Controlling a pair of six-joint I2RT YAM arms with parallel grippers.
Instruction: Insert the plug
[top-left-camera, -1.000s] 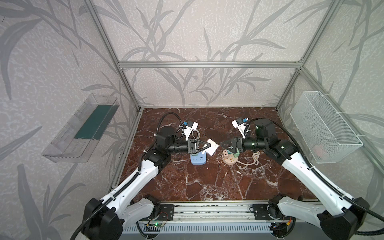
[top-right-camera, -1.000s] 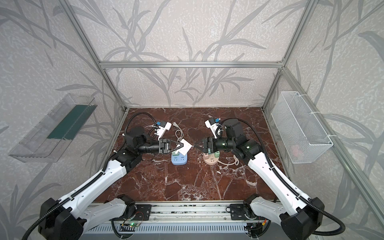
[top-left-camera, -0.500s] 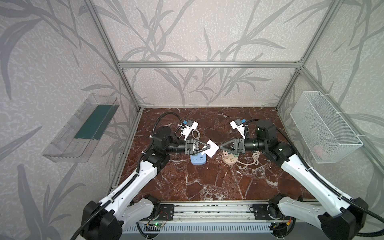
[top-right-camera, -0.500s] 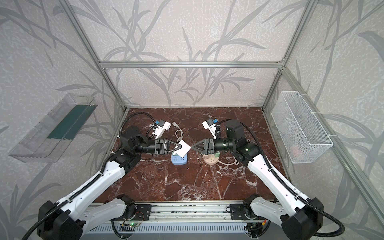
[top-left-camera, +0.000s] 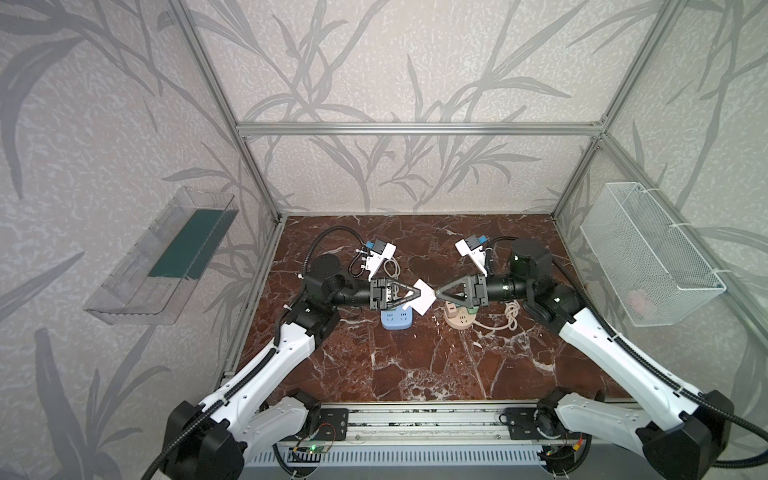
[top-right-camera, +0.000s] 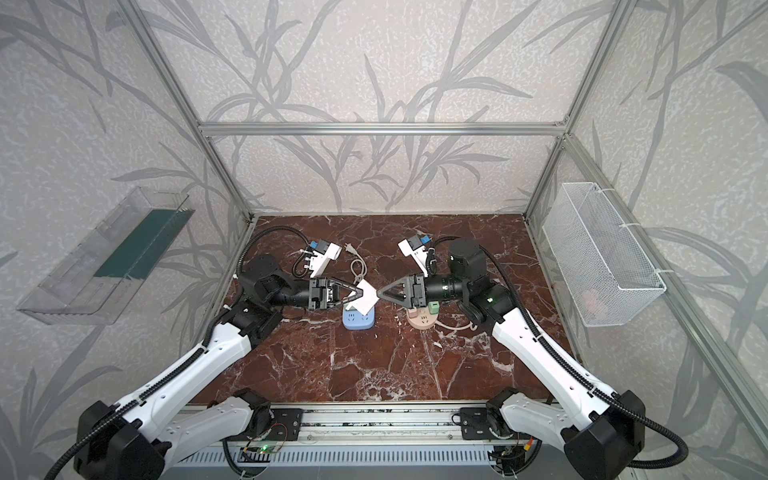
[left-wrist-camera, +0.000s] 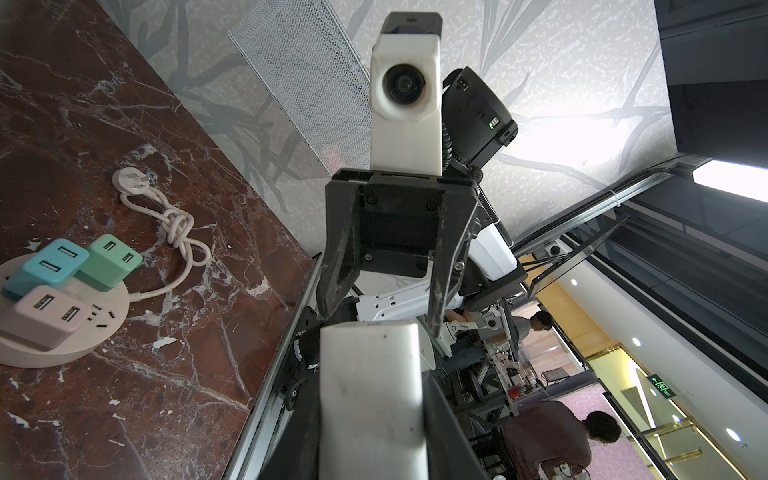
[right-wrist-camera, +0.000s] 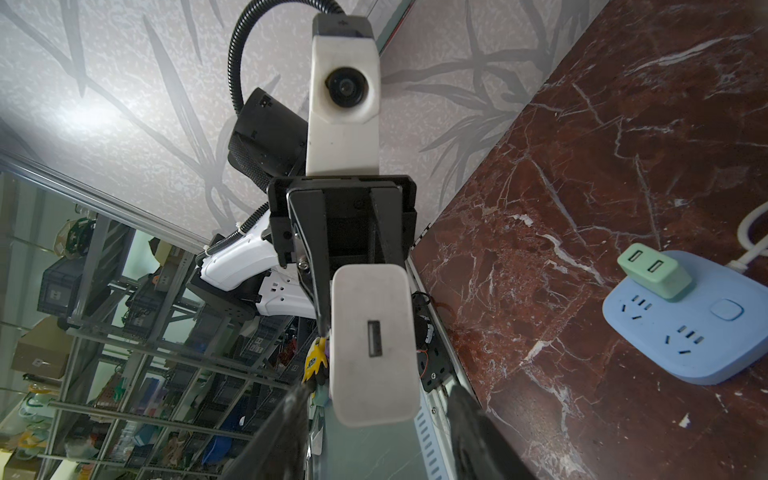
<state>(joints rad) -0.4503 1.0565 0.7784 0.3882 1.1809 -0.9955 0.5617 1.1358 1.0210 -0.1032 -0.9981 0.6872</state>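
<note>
White plug (top-left-camera: 423, 296): was clamped tight between the left jaws by its near end, its free end, which bore a single port (right-wrist-camera: 375, 338), reaching past their tips and in between the right jaws. Right jaws: stood partly open, one to each side of that free end, with a gap on both sides in the right wrist view. Blue power strip (top-left-camera: 397, 321) lay on the worktop (top-left-camera: 415, 365) beneath the left jaws' tips; round pink socket base (top-left-camera: 459, 320) lay beneath the right jaws.

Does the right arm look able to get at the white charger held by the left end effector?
Likely yes: the left end effector holds the white charger above the table, and the right end effector is open around its free end, nothing between.
</note>
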